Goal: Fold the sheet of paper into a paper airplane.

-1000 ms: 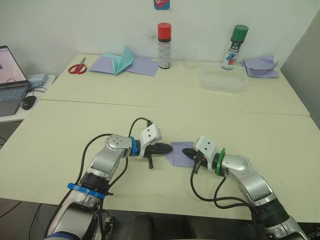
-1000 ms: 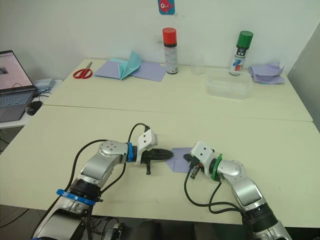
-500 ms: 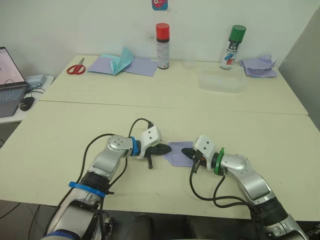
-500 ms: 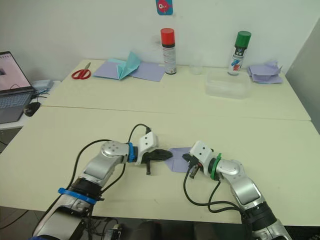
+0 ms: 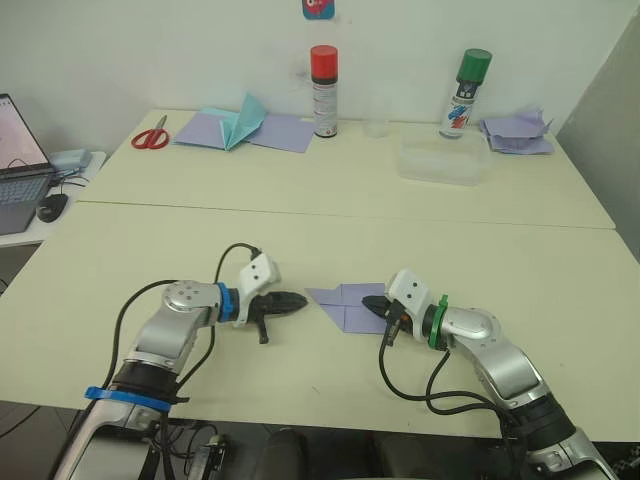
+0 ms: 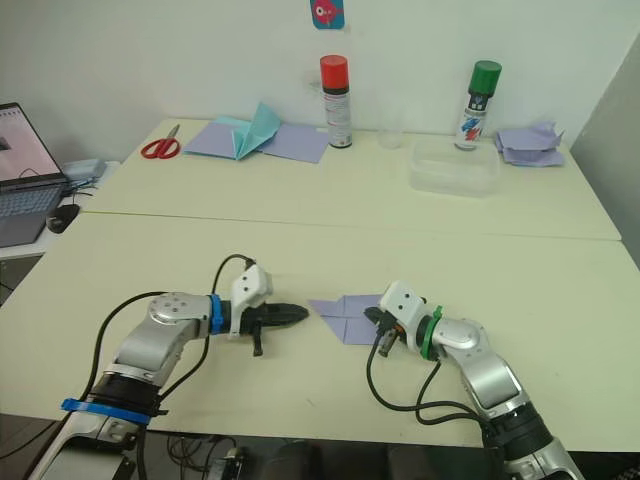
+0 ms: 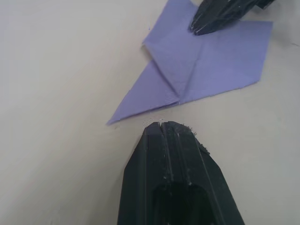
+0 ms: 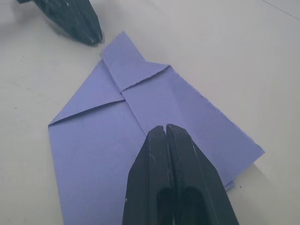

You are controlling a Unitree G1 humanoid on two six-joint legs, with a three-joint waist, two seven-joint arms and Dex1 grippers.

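The lavender sheet of paper (image 5: 345,306) lies flat on the near table, partly folded, with creases and a pointed corner aimed at my left arm. My right gripper (image 5: 371,303) is shut, and its tips rest on the sheet's right part (image 8: 103,145). My left gripper (image 5: 301,299) is also shut and holds nothing. It lies on the table just left of the pointed corner (image 7: 140,98), a small gap away. The left wrist view also shows the right gripper (image 7: 211,18) on the paper's far side.
Along the far table stand red scissors (image 5: 153,135), a pale-blue paper shape on lavender sheets (image 5: 240,125), a red-capped spray can (image 5: 323,90), a green-capped can (image 5: 464,92), a clear plastic container (image 5: 443,160) and a heap of lavender papers (image 5: 517,133). A laptop (image 5: 15,160) sits far left.
My left gripper has drawn back to the left, off the paper. The sheet's left corner now lies spread out as a point. The right gripper has stayed in place.
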